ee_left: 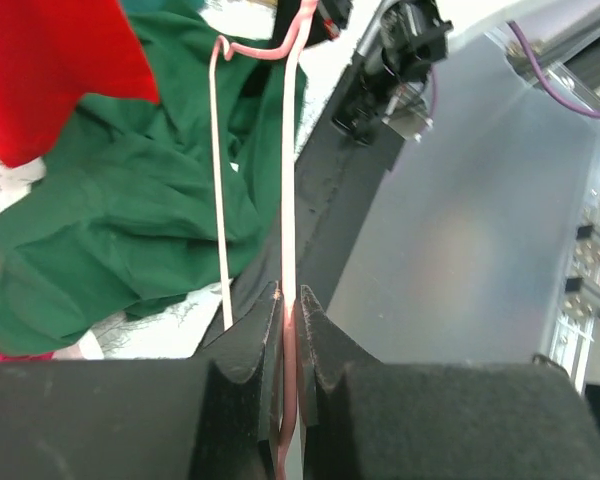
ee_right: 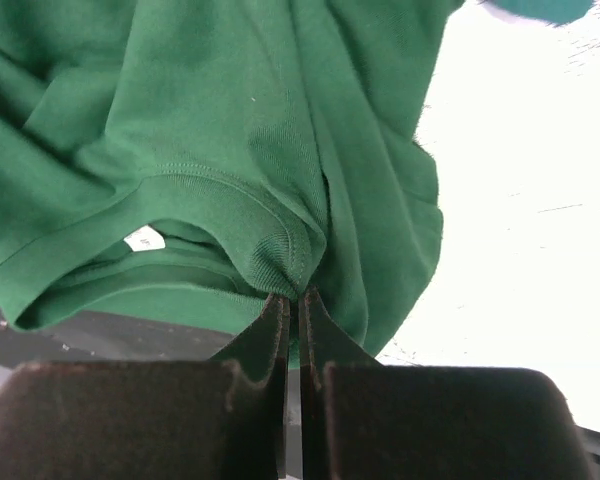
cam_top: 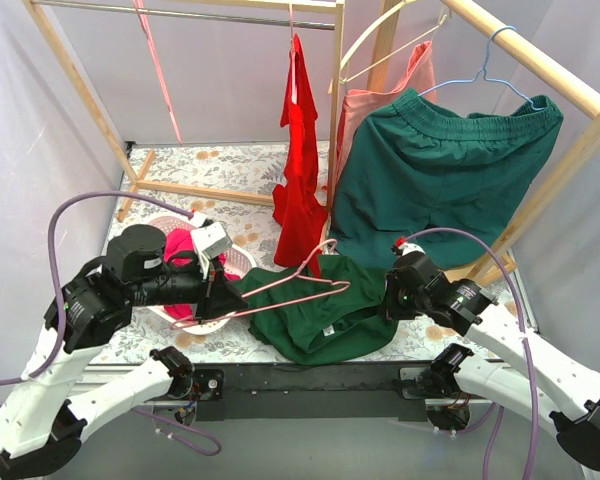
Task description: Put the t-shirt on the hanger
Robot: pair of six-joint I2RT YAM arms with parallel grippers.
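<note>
The dark green t-shirt [cam_top: 325,315] lies crumpled on the table's near edge; it also shows in the left wrist view [ee_left: 130,230] and the right wrist view [ee_right: 210,130], with its white neck label [ee_right: 145,238] showing. The pink wire hanger [cam_top: 280,290] is held in the air above the shirt, hook toward the red shirt. My left gripper [cam_top: 223,290] is shut on the hanger's wire [ee_left: 288,200] at its left end [ee_left: 290,310]. My right gripper [cam_top: 388,298] is shut on the t-shirt's ribbed neck collar [ee_right: 280,245], pinching it at the fingertips [ee_right: 294,300].
A red t-shirt [cam_top: 300,170] and dark green shorts [cam_top: 440,180] on a light blue hanger [cam_top: 485,65] hang from a wooden rack [cam_top: 540,60]. A cream hanger [cam_top: 380,35] hangs there too. A white basket [cam_top: 205,320] with pink cloth sits left.
</note>
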